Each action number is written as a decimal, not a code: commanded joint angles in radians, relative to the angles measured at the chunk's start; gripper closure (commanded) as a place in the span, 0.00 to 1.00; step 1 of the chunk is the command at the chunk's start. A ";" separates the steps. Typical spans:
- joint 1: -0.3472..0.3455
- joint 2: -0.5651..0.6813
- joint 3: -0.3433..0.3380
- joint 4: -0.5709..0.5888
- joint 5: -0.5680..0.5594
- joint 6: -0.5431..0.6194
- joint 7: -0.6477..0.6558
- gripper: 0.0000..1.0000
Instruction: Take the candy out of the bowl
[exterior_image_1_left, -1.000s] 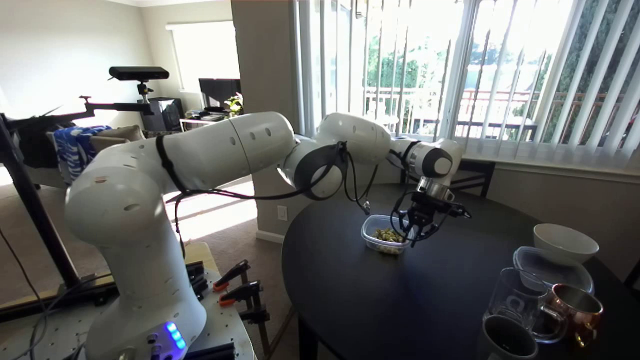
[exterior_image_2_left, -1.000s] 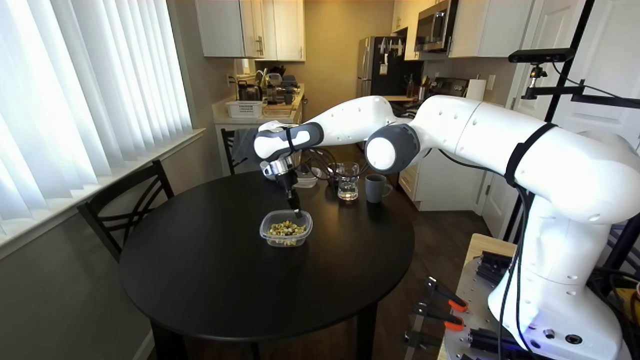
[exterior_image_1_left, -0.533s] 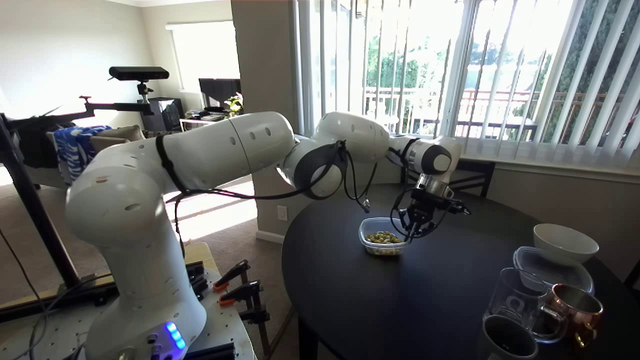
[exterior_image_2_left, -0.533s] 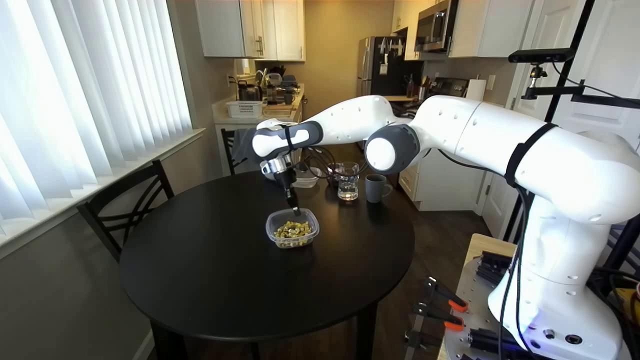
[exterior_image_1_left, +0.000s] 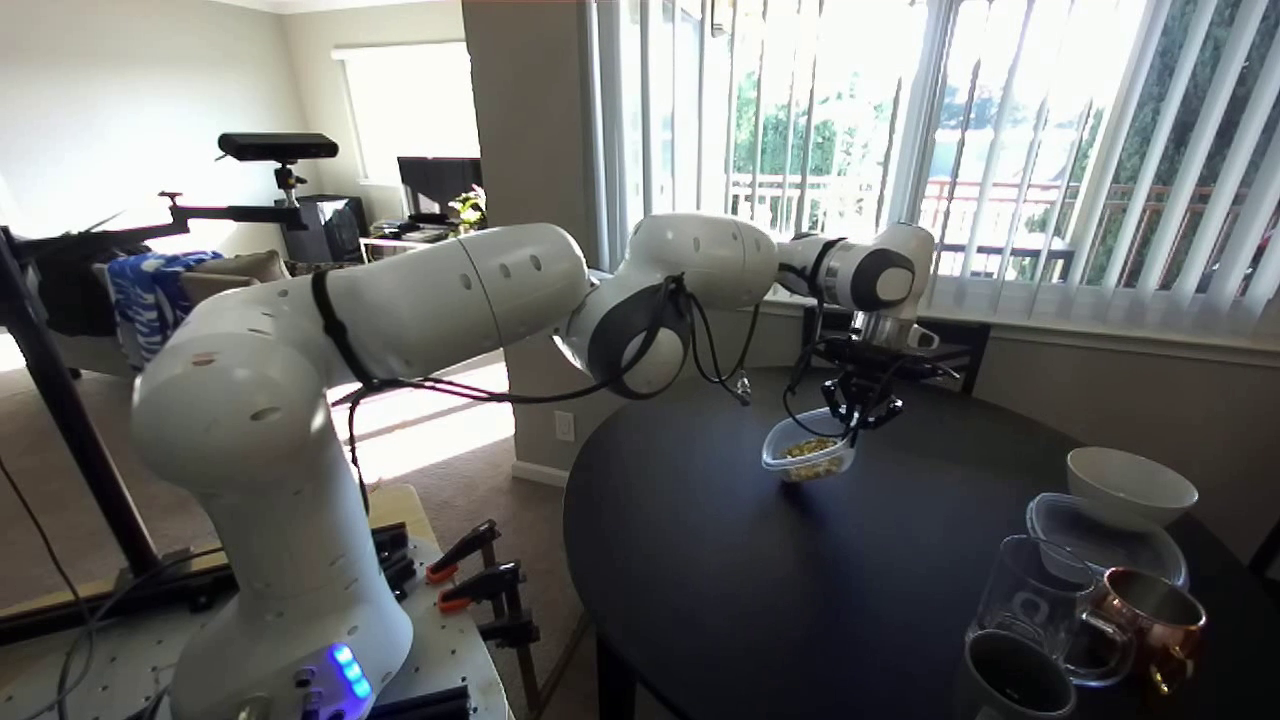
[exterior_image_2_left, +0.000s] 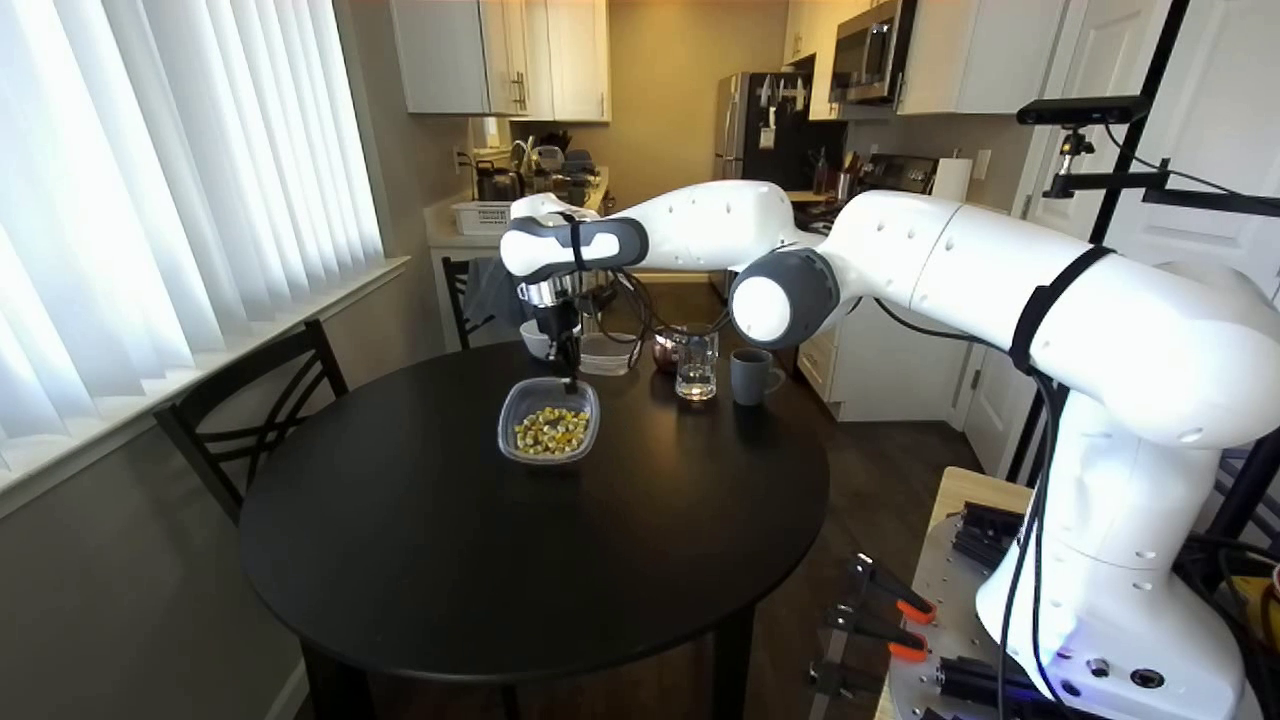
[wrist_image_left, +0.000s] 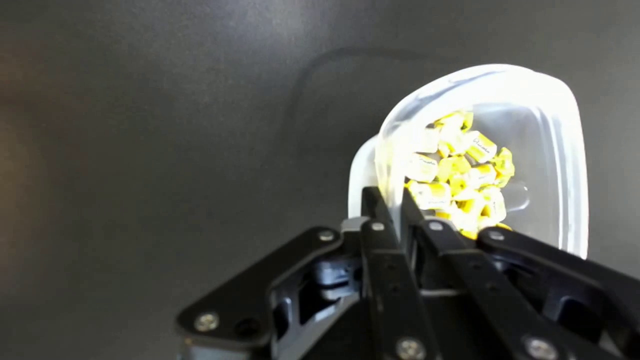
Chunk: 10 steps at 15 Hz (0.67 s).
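The clear bowl (exterior_image_1_left: 785, 462) is off the black table and tilted in both exterior views; it also shows there (exterior_image_2_left: 541, 395). The yellow-and-white wrapped candy (exterior_image_2_left: 552, 432) lies in a pile inside the bowl. In the wrist view the candy (wrist_image_left: 465, 175) looks bright yellow and white, and the bowl (wrist_image_left: 525, 90) is partly hidden by the fingers. My gripper (wrist_image_left: 392, 200) is shut on one side wall of the bowl, with one finger inside and one outside. The gripper (exterior_image_2_left: 570, 383) is at the bowl's far edge in an exterior view, pointing down.
On the black table (exterior_image_1_left: 700, 590) stand a white round bowl (exterior_image_1_left: 1130, 485), a clear container (exterior_image_1_left: 1080, 540), a glass mug (exterior_image_2_left: 697, 375), a copper mug (exterior_image_1_left: 1160, 620) and a grey mug (exterior_image_2_left: 750, 378), grouped together. A dark chair (exterior_image_2_left: 260, 420) stands on the window side.
The bowl shifted slightly while my gripper was at its rim, then rose off the table with the gripper and tilted. The candy stays inside it.
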 joint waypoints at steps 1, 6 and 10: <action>0.035 0.010 -0.046 0.012 -0.031 0.108 0.164 0.98; 0.082 0.016 -0.140 0.003 -0.106 0.196 0.345 0.98; 0.086 -0.004 -0.182 0.022 -0.124 0.192 0.439 0.98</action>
